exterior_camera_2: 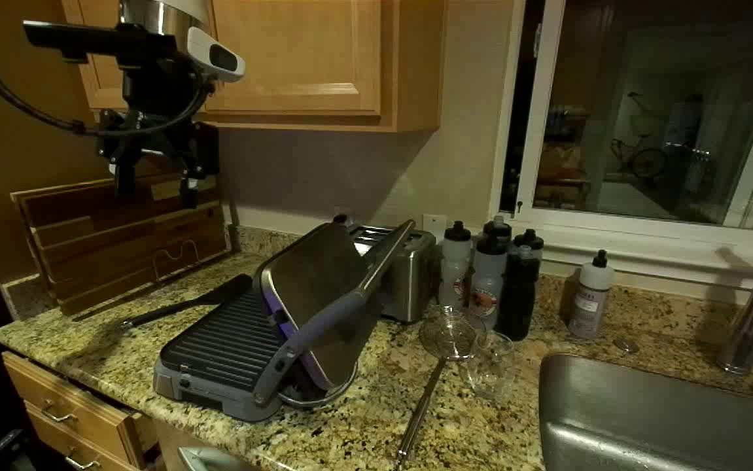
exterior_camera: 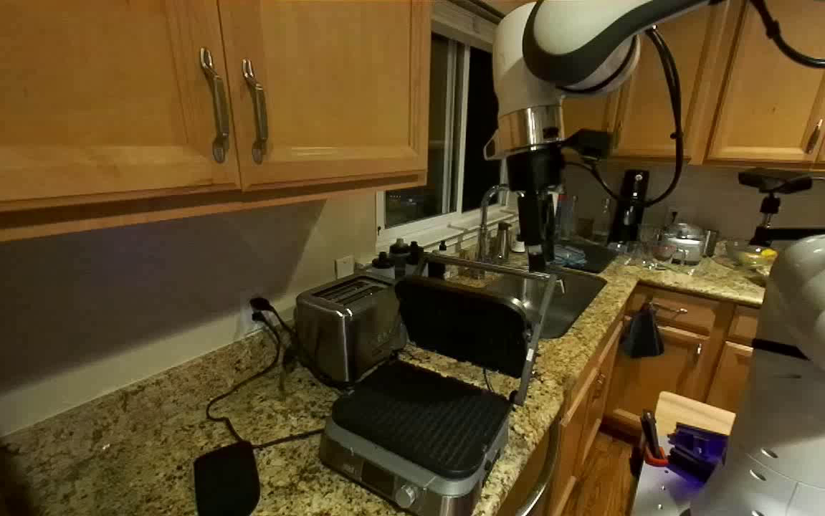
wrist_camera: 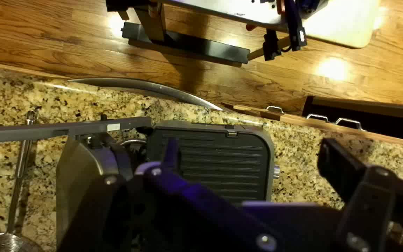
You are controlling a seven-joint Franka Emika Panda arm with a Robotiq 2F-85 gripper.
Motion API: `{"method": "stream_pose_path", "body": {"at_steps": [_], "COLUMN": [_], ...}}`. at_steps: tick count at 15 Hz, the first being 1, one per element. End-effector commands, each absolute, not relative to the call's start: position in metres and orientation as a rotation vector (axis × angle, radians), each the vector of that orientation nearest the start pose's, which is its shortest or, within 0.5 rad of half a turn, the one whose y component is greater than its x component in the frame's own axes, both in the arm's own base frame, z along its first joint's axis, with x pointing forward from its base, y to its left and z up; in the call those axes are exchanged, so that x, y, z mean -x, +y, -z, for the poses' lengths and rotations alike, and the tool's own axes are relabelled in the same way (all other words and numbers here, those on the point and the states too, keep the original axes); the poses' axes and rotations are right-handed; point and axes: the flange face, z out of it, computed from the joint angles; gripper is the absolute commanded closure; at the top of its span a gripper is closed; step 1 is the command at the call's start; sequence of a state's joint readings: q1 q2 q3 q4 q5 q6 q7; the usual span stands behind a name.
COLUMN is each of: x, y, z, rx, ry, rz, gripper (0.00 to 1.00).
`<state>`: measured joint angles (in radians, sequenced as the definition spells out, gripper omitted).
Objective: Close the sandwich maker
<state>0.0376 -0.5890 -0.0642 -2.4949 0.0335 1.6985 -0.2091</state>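
The sandwich maker stands open on the granite counter. Its dark ribbed lower plate (exterior_camera: 419,412) faces up, and its lid (exterior_camera: 462,326) is raised and leans back on the hinge. In an exterior view the lid (exterior_camera_2: 317,281) slants back, with the lower plate (exterior_camera_2: 226,340) bare. The wrist view looks down on the plate (wrist_camera: 222,157), with the raised lid (wrist_camera: 78,178) to its left, partly hidden by a finger. My gripper (exterior_camera_2: 157,190) is open and empty, well above the counter and apart from the sandwich maker. Its spread fingers (wrist_camera: 248,148) show over the plate and counter in the wrist view.
A chrome toaster (exterior_camera: 347,330) stands close beside the sandwich maker. A flat black object (exterior_camera: 226,476) with a cord lies on the counter. A strainer (exterior_camera_2: 451,333), a glass (exterior_camera_2: 490,366) and several bottles (exterior_camera_2: 489,281) stand near the sink (exterior_camera_2: 664,418). Cabinets (exterior_camera: 319,86) hang above.
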Motion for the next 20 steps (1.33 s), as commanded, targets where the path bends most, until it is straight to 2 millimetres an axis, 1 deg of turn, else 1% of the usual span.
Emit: {"method": "stream_pose_path", "body": {"at_steps": [1,8,11,15,17,20], "x": [-0.347,-0.349,-0.361,-0.384,-0.397,-0.417], "y": [-0.007,-0.009,-0.028,-0.062,-0.078,-0.104], "z": [-0.471,-0.47,-0.471,-0.474,-0.472,-0.469], "rx": [3.022,3.023,3.039,3.099,3.151,3.231], "ry": [-0.287,-0.274,-0.198,-0.106,-0.11,-0.122], "rz": [-0.305,-0.295,-0.215,-0.026,0.052,0.116], "gripper": [0.0,0.0,0.0,0.0,0.0,0.0]}}
